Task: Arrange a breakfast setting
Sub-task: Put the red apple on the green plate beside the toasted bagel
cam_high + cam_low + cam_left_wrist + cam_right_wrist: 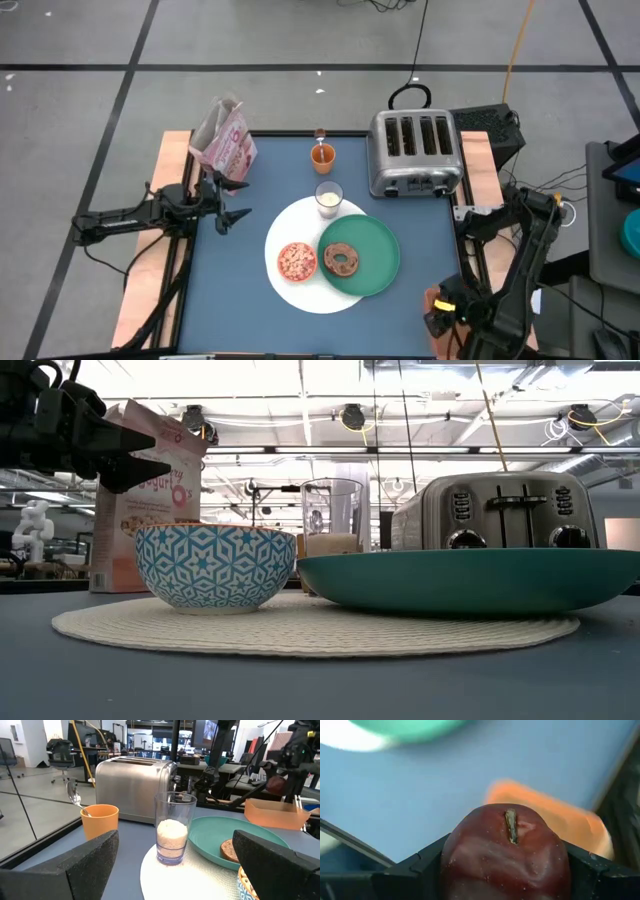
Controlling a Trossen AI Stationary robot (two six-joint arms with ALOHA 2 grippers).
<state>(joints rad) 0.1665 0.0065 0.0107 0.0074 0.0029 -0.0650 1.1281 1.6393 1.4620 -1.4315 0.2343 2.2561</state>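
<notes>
My right gripper [505,867] is shut on the dark red fruit [505,855] at the table's near right corner, above an orange tray [275,812]. My left gripper [228,215] waits open and level at the table's left edge, holding nothing. On the round white plate [300,290] rest the green plate [375,265] with the brown bagel [343,260], the small bowl [296,261] and the milk glass [329,197]. Behind them stands the orange cup [322,154] with the spoon [320,133] in it. My right gripper pinches the dark red fruit by its two opposite sides [451,862], one finger [415,872] on each side. The fingers point steeply down from above. The stem [511,826] faces the wrist camera. The fruit is lifted clear over the orange tray.
The silver toaster [415,152] stands at the far right of the blue mat. The pink cereal box [225,140] stands at the far left, close behind my left gripper. Bare mat [230,290] lies near and left of the white plate.
</notes>
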